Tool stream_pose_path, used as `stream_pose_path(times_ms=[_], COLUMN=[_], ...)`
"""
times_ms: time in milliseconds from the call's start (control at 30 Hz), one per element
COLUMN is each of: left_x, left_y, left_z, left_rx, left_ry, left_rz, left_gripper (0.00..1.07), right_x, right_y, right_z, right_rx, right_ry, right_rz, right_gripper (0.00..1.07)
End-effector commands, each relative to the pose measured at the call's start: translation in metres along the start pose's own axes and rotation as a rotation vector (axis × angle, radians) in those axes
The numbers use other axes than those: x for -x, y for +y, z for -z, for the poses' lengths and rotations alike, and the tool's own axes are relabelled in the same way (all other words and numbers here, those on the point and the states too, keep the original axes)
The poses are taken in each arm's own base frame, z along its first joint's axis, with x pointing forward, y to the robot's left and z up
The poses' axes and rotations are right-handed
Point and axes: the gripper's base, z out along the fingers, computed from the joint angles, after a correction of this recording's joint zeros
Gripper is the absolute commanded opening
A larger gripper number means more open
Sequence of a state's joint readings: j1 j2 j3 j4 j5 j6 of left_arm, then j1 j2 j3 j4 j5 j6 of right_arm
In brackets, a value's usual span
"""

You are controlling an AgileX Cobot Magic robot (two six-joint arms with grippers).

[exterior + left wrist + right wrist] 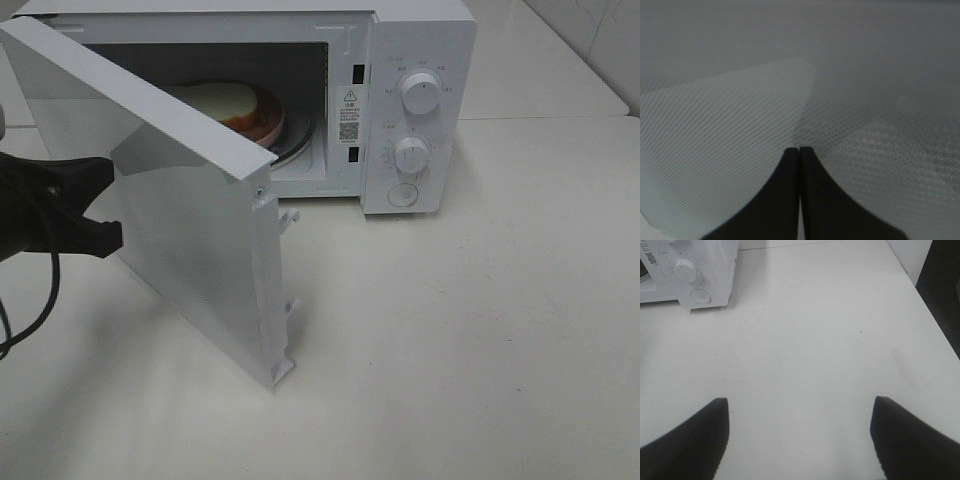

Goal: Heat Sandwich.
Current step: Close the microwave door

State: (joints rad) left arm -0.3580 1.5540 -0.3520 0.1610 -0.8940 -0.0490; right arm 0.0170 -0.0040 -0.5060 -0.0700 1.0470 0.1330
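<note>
The sandwich [232, 100], a pale yellow bread slice, lies on a pink plate [270, 127] inside the white microwave [440, 60]. The door [190, 240] stands partly open and hides the left part of the cavity. My left gripper [108, 205] is at the door's outer face near the left edge. In the left wrist view this gripper [799, 150] is shut and empty, its tips against the dotted door window [715, 130]. My right gripper [800, 407] is open over bare table, well right of the microwave [690, 275].
The microwave's two knobs [420, 95] and round button [402, 194] face the front. Two latch hooks [290, 216] stick out of the door's free edge. White table [460, 340] spreads in front and to the right; its right edge [935, 325] shows in the right wrist view.
</note>
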Motion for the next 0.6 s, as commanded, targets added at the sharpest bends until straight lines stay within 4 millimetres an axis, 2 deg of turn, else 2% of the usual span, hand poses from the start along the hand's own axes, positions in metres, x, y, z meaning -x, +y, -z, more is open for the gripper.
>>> stream_pose_path(times_ms=[33,600], left_x=[0.009,0.020], left_y=[-0.012,-0.046], left_z=[-0.014,-0.065], left_rx=[-0.005,-0.008], left_ry=[-0.042,-0.072], left_rz=[-0.002,0.022], left_gripper=[0.00,0.00], right_x=[-0.002,-0.002], right_y=[0.000,0.000], right_z=[0.003,0.003], right_rx=[0.001,0.001], right_ry=[-0.034,-0.034], right_rz=[-0.006,-0.006], right_gripper=[0.75,0.75])
